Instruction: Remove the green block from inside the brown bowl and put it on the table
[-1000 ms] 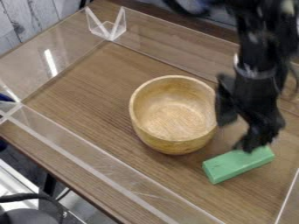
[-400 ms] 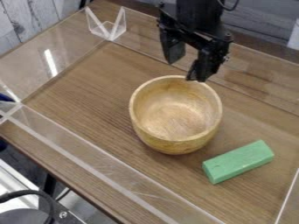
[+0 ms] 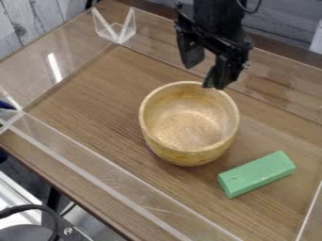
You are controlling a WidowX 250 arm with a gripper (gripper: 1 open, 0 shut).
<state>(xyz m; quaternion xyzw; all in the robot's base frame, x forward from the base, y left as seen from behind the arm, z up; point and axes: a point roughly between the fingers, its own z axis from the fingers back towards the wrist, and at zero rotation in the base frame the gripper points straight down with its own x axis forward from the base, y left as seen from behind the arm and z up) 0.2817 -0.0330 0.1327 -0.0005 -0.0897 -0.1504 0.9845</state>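
The green block (image 3: 257, 174) lies flat on the table (image 3: 101, 104), just right of and in front of the brown bowl (image 3: 189, 122). Nothing lies inside the bowl, whose pale interior shows. My gripper (image 3: 209, 66) hangs above the bowl's far rim, pointing down, its two dark fingers spread apart with nothing between them. It is well away from the block.
Low clear acrylic walls (image 3: 75, 155) edge the tabletop. A small clear acrylic stand (image 3: 116, 25) sits at the far left corner. Bare wood lies left of the bowl.
A second ago my gripper stood right over the green block at the right; it has since risen and swung to above the bowl's far rim. The block stays where it was.
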